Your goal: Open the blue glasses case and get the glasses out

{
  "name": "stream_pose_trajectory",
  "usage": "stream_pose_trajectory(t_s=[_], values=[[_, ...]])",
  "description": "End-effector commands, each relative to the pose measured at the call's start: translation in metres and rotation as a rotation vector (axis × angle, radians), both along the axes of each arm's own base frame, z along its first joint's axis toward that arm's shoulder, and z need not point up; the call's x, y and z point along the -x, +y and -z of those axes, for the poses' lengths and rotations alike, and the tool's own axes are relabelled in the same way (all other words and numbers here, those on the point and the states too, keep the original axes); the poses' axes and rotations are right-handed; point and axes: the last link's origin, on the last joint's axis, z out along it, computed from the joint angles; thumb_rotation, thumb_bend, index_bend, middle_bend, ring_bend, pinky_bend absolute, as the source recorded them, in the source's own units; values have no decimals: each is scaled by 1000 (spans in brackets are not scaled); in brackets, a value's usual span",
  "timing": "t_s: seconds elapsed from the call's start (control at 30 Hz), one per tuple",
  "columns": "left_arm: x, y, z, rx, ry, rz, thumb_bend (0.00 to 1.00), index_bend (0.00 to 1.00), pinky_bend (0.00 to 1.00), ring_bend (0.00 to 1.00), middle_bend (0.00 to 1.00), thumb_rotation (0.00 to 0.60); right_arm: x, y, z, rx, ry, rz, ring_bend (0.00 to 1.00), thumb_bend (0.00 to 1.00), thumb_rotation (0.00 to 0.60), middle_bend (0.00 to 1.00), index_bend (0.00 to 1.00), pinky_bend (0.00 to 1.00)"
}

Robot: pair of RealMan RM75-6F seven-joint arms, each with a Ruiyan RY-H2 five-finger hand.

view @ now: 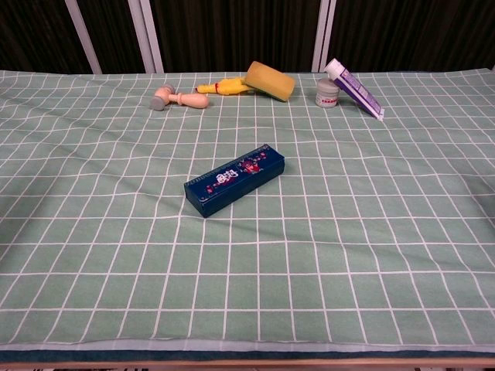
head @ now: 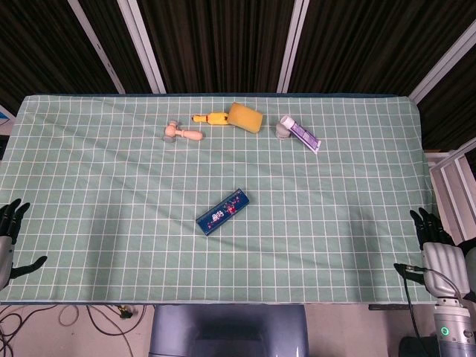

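The blue glasses case (head: 222,212) (view: 234,178) lies closed near the middle of the green checked tablecloth, set diagonally, with a printed pattern on its lid. My left hand (head: 10,239) shows at the left edge of the head view, off the table's front corner, fingers apart and empty. At the right edge, my right hand (head: 433,249) sits level with the table's front right corner, fingers apart and empty too. Both hands are far from the case. The chest view shows neither hand.
At the back of the table lie a small wooden massager (head: 181,134) (view: 177,99), a yellow rubber chicken (head: 209,117) (view: 219,87), a yellow sponge (head: 246,117) (view: 271,81), a small grey jar (head: 282,130) (view: 327,96) and a purple-white tube (head: 303,134) (view: 355,88).
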Motion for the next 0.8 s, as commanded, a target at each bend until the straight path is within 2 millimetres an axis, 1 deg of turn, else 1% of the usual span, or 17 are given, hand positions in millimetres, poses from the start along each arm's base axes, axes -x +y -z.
stream_pose_trajectory(t_s=[0.03,0.27,0.53,0.73,0.8], values=[[0,0,0,1,0,0,0,0,0,0,0,600,0,0,0,0,1,0,0,49,600,0,0,240],[0,-1,-1,-2,2,3,0,0,0,0,0,600,-3,-1,0,3,-2,-4,0,50,600,0,0,240],[2,0,-2,-10,0,-3,0,0,0,0,0,600,-19,-7,0,12,-18,-48,0,52,600,0,0,240],[3,3,-1,-10,-3,-6,0,0,0,0,0,600,-32,-17,0,18,-24,-73,0,77,600,0,0,240],[2,3,-1,-11,-3,-2,0,0,0,0,0,600,-39,-25,0,11,-9,-95,0,92,600,0,0,240]])
